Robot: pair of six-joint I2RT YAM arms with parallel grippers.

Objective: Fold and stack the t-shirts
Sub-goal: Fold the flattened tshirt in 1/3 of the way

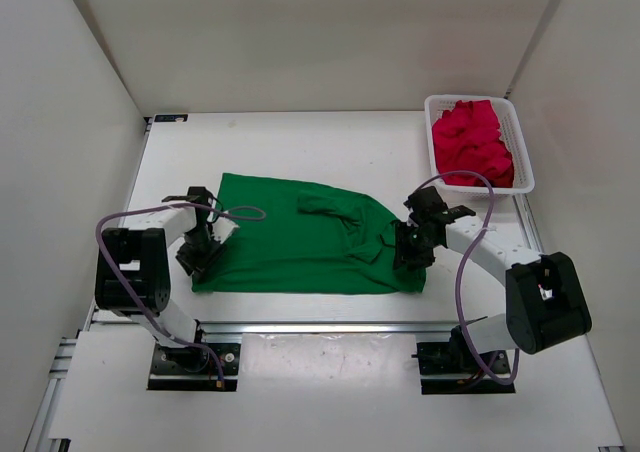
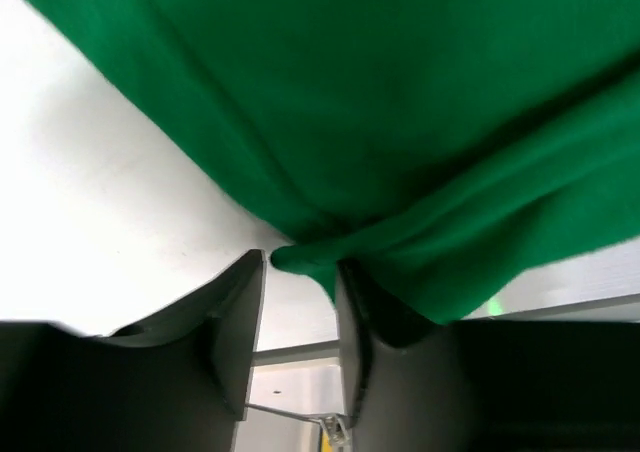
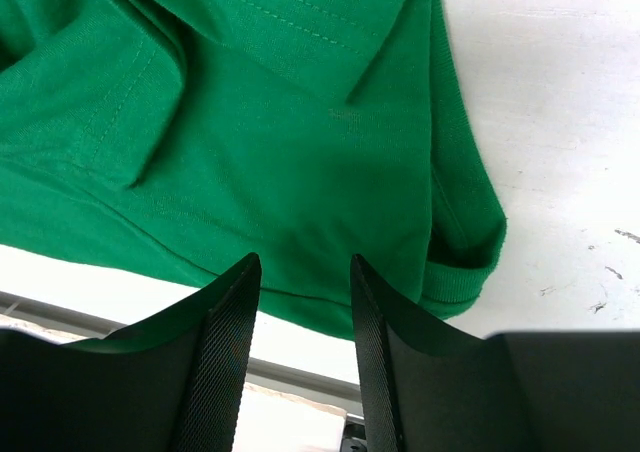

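The green t-shirt (image 1: 300, 237) lies spread and creased along the near edge of the tabletop (image 1: 300, 142), about midway between its left and right edges. The red t-shirts (image 1: 472, 142) sit bunched in a white mesh basket (image 1: 524, 162) at the far right corner, close to the right arm. The left gripper (image 2: 300, 264) stands at the shirt's left edge, released, with a bunched fold of cloth at its tips touching only one finger, and the right gripper (image 3: 305, 267) hangs over the shirt's near right corner, jaws likewise spread and grasping nothing.
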